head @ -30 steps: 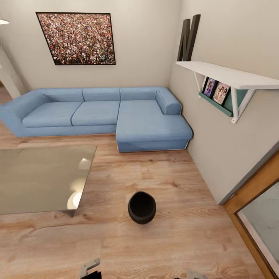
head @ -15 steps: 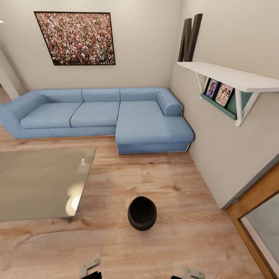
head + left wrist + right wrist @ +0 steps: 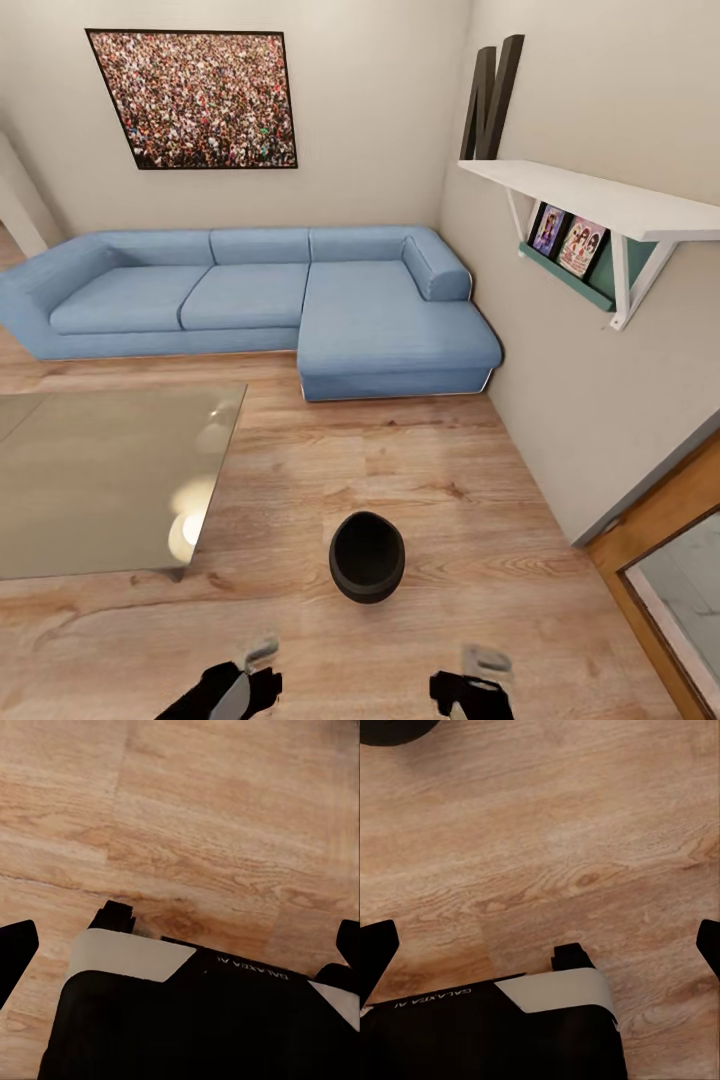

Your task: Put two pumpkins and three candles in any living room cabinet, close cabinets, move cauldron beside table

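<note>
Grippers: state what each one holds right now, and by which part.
Nothing is held. The left tool and right tool both show spread fingertips with only wooden floor between them. The cauldron sits untouched on the floor ahead.

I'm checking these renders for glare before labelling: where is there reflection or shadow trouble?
Head view: the glass table shows pale bright reflections near its right edge; the cauldron has a dark, featureless mouth; verticals lean outward. Left wrist view: sharp floor, dark gripper body. Right wrist view: even light, no glare.

A home living room: blue corner sofa (image 3: 300, 290), glass coffee table (image 3: 90, 480), wall picture (image 3: 195, 98).
</note>
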Motion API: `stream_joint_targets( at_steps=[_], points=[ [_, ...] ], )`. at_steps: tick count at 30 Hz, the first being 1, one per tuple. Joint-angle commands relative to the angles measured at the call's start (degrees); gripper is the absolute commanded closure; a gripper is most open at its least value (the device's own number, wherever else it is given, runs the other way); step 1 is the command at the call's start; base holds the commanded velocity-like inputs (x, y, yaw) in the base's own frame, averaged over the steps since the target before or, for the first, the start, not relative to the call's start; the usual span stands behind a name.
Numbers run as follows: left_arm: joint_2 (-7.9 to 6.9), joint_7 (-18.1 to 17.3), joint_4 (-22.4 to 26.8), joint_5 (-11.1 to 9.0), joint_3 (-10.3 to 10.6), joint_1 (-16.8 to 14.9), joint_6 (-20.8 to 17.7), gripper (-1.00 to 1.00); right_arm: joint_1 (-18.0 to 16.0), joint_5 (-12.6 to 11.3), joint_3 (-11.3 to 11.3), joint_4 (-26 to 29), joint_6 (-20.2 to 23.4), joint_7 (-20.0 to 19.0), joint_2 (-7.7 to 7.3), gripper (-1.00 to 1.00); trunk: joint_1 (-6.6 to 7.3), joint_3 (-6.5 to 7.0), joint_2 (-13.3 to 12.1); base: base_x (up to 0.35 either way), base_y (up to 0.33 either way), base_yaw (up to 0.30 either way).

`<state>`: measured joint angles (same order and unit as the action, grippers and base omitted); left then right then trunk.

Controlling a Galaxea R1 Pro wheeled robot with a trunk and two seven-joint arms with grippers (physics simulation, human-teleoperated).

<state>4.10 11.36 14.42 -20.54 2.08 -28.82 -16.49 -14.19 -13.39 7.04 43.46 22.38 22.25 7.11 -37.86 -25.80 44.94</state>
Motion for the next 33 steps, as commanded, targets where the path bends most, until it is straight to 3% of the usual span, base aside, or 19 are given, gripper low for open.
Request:
stream_joint_targets(
  at_steps=[1, 2, 3, 7, 11, 14, 19, 33],
  points=[
    [0.05, 0.6, 3.7, -0.5, 0.2, 0.0, -4.4, -1.00, 0.0, -0.8, 0.1, 4.1, 4.7, 0.6, -0.06, -1.00, -0.01, -0.08, 0.0, 0.000, 0.000, 0.000],
    [0.14, 0.9, 7.7, -0.5, 0.2, -0.1, -8.9, -1.00, 0.0, -1.1, -0.2, 9.2, 9.3, 0.6, -0.07, -1.00, -0.01, -0.08, 0.0, 0.000, 0.000, 0.000],
    [0.28, 1.0, 9.5, -0.4, 0.2, -0.1, -10.9, -1.00, 0.0, -1.2, -0.3, 11.4, 11.2, 0.6, -0.07, -1.00, -0.01, -0.08, 0.0, 0.000, 0.000, 0.000],
    [0.59, 2.3, 12.8, -0.4, 0.5, -0.2, -13.8, -1.00, -0.3, -1.4, -2.7, 14.6, 14.4, 0.9, -0.38, -1.00, -0.01, -0.08, 0.0, 0.000, 0.000, 0.000],
    [0.67, 3.4, 13.8, -0.4, 0.6, -0.2, -13.5, -1.00, -0.3, -1.5, -5.6, 14.9, 14.8, 0.9, -0.71, -1.00, -0.01, -0.08, 0.0, 0.000, 0.000, 0.000],
    [1.23, 3.6, 14.1, -0.4, 0.7, -0.2, -12.2, -1.00, -0.1, -1.4, -6.4, 14.8, 14.5, 0.9, -0.91, -1.00, -0.01, -0.08, 0.0, 0.048, 0.000, 0.000],
    [1.82, 3.8, 14.1, -0.4, 2.8, -0.2, -10.5, -1.00, 0.1, -1.4, -7.1, 13.6, 12.4, 0.9, -0.96, -1.00, -0.01, -0.08, 0.0, 0.206, -0.005, 0.000],
    [2.22, 3.8, 13.8, -0.4, 2.9, -0.2, -7.7, -1.00, 0.0, -0.8, -6.9, 11.7, 8.9, 0.8, -0.88, -1.00, -0.01, -0.08, 0.0, 0.225, -0.090, 0.000]
  ],
)
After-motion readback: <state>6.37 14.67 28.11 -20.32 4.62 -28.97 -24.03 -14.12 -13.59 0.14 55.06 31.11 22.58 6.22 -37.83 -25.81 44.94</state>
